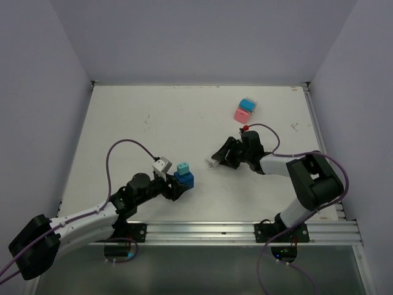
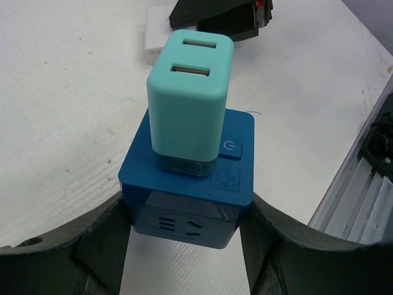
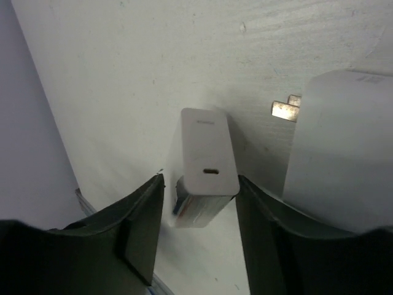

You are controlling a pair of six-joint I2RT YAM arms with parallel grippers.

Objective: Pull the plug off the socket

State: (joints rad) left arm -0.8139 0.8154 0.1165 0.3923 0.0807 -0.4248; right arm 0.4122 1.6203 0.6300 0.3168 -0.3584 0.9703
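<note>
Teal plug prongs hidden inside blue socket

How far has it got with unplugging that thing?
Done: the left gripper clamps the blue socket. In hand: nothing pulling yet; the teal plug sits seated on top. Left: the right gripper, over by a white charger, must pull the plug off.

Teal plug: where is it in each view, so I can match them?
Top external: teal plug left of centre, on the blue socket.
Left wrist: centre, atop the blue socket held by the left gripper.
Right wrist: not in it; only a white charger.
Shared landmark: the blue socket.
</note>
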